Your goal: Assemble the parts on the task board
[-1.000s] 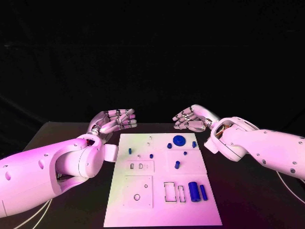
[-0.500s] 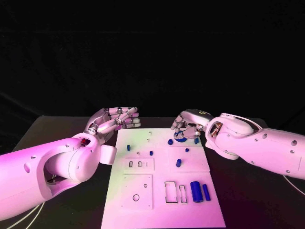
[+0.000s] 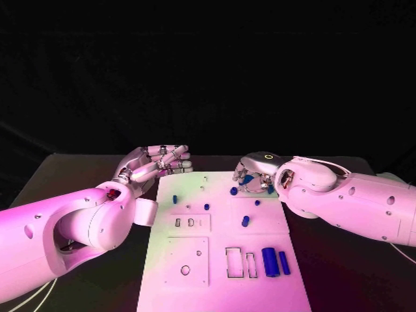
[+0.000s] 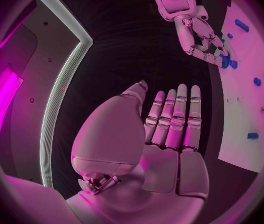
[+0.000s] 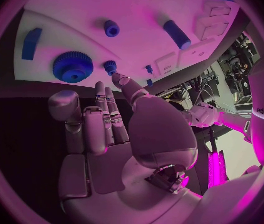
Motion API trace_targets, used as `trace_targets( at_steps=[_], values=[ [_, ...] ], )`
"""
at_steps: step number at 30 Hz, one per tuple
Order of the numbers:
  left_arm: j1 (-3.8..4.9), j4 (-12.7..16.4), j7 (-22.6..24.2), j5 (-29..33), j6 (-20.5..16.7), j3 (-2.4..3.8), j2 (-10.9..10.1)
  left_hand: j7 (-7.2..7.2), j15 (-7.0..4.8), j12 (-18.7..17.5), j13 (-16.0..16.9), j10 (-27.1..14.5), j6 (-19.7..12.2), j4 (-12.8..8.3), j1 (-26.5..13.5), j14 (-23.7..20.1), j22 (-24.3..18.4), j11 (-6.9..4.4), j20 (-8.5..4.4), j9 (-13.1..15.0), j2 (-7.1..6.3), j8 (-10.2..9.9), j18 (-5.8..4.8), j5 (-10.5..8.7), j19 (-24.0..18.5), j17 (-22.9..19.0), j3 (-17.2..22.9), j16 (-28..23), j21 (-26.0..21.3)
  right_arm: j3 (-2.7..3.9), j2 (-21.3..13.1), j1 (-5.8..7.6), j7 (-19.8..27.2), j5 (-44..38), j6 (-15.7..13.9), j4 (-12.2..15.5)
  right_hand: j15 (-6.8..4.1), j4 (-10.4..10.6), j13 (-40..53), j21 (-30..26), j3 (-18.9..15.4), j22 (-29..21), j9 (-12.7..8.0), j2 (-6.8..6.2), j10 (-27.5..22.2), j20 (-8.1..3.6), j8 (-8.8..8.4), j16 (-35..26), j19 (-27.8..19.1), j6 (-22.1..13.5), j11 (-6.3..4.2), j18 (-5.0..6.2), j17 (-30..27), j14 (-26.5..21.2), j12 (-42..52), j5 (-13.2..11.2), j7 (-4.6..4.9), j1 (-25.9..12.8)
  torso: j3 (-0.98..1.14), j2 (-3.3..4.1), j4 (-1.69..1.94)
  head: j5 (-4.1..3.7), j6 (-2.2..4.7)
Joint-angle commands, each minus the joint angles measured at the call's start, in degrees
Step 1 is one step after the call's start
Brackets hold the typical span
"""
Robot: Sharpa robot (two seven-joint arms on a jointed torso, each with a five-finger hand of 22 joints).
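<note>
Free room and obstacles. The right hand (image 3: 252, 174) hangs over the task board's (image 3: 180, 286) far right corner, closing off the large gear (image 5: 72, 67) and small gear (image 5: 110, 65) there. The left hand (image 3: 156, 162) sits off the board's far left edge, above bare black table (image 3: 58, 175). Mid-board, short pegs (image 3: 246, 221) stand apart; two cylinders (image 3: 270, 261) lie side by side near the right edge. The near left quarter lies flat and open.

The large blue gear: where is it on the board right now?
The large blue gear lies at the far right corner of the task board, just beyond the right hand, beside a small blue gear.
</note>
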Motion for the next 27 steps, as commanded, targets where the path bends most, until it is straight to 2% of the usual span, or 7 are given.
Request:
trace_targets(
  at_steps=[1, 3, 6, 11, 14, 27],
  values=[
    [0.20, 0.4, 0.0, 0.3, 1.2, 0.08, -0.1, 0.24, -0.13, -0.4, -0.1, -0.1, 0.3, -0.3, 0.5, 0.4, -0.1, 0.16, -0.05, -0.1, 0.07, -0.3, 1.18, 0.01, 0.4, 0.0, 0.0, -0.4, 0.3, 0.02, 0.2, -0.02, -1.5, -2.9, 2.2, -0.1, 0.20, 0.1, 0.0, 1.9, 0.6, 2.8, 0.1, -0.60, -0.5, 0.17, -0.43, 1.2, 1.0, 0.4, -0.08, -0.86, 1.8, 3.7, 0.3, -0.5, 0.08, -0.1, 0.02, 0.45, 0.19, -0.12, 0.01],
    [0.23, 0.4, -0.1, 0.3, 1.3, 0.08, -0.1, 0.24, -0.13, -0.4, -0.1, -0.1, 0.3, -0.3, 0.5, 0.4, -0.1, 0.16, -0.05, -0.1, 0.07, -0.4, 1.18, 0.01, 0.4, 0.0, 0.0, -0.4, 0.3, 0.02, 0.4, -0.04, -1.6, -3.0, 2.5, -0.2, 0.31, 0.2, 0.0, 5.0, 0.9, 7.7, 0.1, -0.71, -0.5, 0.16, -0.47, 0.9, 3.1, 0.3, -0.05, -1.63, 0.8, 3.5, 0.3, -0.7, 0.10, -0.1, 0.02, 0.56, 0.24, -0.02, 0.03],
    [0.26, 0.5, -0.3, 0.3, 1.3, 0.09, -0.1, 0.30, -0.09, -0.5, -0.1, -0.1, 0.3, -0.3, 0.4, 0.4, -0.1, 0.21, -0.05, -0.1, 0.05, -0.5, 1.17, 0.00, 0.5, 0.0, 0.0, -0.5, 0.3, 0.02, 0.5, -0.07, -1.7, -3.1, 2.9, -0.3, 0.27, 0.4, 0.1, 6.8, 1.2, 10.3, 0.1, -0.79, -0.5, 0.22, -0.46, 1.1, 4.2, 0.4, -0.05, -2.06, 0.9, 3.4, 0.3, -0.9, 0.11, -0.1, -0.03, 0.69, 0.35, 0.22, 0.01],
    [0.28, 0.5, -0.5, 0.3, 1.2, 0.09, -0.1, 0.33, -0.06, -0.6, -0.1, -0.1, 0.3, -0.3, 0.4, 0.4, -0.1, 0.23, -0.05, -0.1, 0.08, -0.5, 1.16, 0.00, 0.5, 0.0, 0.0, -0.6, 0.3, 0.02, 0.9, -0.14, -1.8, -3.1, 3.1, -0.2, 0.25, 0.6, 0.0, 7.4, 1.3, 11.1, 0.1, -0.83, -0.5, 0.27, -0.46, 1.4, 4.5, 0.4, -0.06, -2.16, 1.3, 3.5, 0.3, -1.1, 0.11, -0.1, 0.02, 0.96, 0.43, -0.08, -0.08],
    [0.30, 0.5, -0.6, 0.4, 1.2, 0.10, -0.2, 0.33, -0.06, -0.6, -0.1, -0.1, 0.3, -0.3, 0.4, 0.4, -0.1, 0.23, -0.05, -0.1, 0.08, -0.5, 1.16, 0.00, 0.5, 0.0, 0.0, -0.6, 0.3, 0.02, 1.1, -0.16, -1.7, -3.2, 3.2, -0.3, 0.25, 0.7, 0.0, 7.8, 1.5, 11.8, 0.1, -0.83, -0.5, 0.30, -0.47, 1.6, 4.7, 0.5, -0.06, -2.25, 1.6, 3.5, 0.3, -1.3, 0.12, -0.1, -0.01, 1.09, 0.60, -0.27, -0.17],
    [0.42, 0.4, -0.8, 0.5, 1.1, 0.11, -0.3, 0.35, -0.04, -0.6, -0.1, -0.2, 0.3, -0.3, 0.4, 0.4, -0.2, 0.25, -0.05, -0.1, 0.11, -0.6, 1.15, 0.01, 0.5, -0.1, 0.0, -0.7, 0.3, 0.02, 1.6, -0.18, -1.9, -3.2, 4.0, -0.5, 0.20, 1.1, 0.1, 8.8, 2.1, 13.3, 0.2, -0.61, 0.0, 0.33, -0.35, 2.3, 5.1, 0.8, -0.14, -2.44, 2.5, 3.6, 0.5, -1.9, 0.06, 0.1, 0.00, 1.52, 0.67, -0.37, -0.07]
  ],
)
